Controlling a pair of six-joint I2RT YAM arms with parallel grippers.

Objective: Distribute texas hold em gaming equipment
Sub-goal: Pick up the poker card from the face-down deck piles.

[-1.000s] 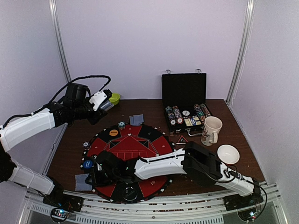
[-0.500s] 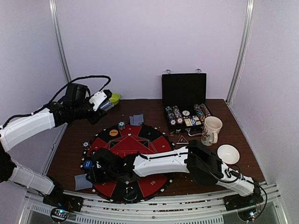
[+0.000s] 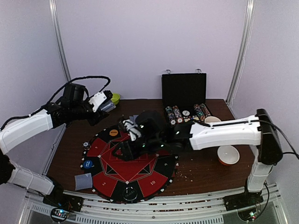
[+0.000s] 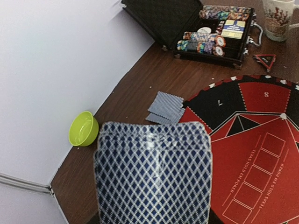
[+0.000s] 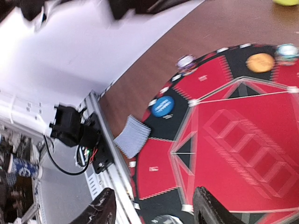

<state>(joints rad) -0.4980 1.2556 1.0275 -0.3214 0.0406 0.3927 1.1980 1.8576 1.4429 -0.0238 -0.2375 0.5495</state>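
From above, the left gripper [image 3: 107, 104] hangs raised over the far-left part of the tabletop [image 3: 70, 154], pinching a deck of cards [image 3: 110, 106]. Behind it, a green bowl [image 3: 115, 98] sits against the back wall. The right arm reaches in from the right side across the round red-black mat [image 3: 117, 179], and the right gripper [image 3: 120, 152] is over the mat's left-centre. A single card [image 3: 83, 181] lies face down on the tabletop just off the mat's near-left edge. A blue disc [image 3: 88, 164] sits on the mat's left rim and an orange disc [image 3: 113, 132] on its far-left rim. An open black case [image 3: 183, 88] stands at the far side with striped poker chips [image 3: 175, 114] in rows inside. An orange bowl [image 3: 228, 154] with a white inside rests at the near right.

In the left wrist view the deck fills the lower frame, its blue diamond backs slightly fanned, and the fingers holding it are hidden behind it. Two overlapping cards [image 4: 164, 108] lie face down between the green bowl and the mat, close to the mat's edge. A small red-black triangle [image 4: 264, 59] lies between the case and the mat. A white mug [image 4: 279, 14] stands beside the case.

The right wrist view is blurred. Its fingers [image 5: 106, 210] stand spread with nothing between them. Below are the mat, the blue and orange discs, a clear disc [image 5: 185, 61] at the rim, and the single card beside the rail.
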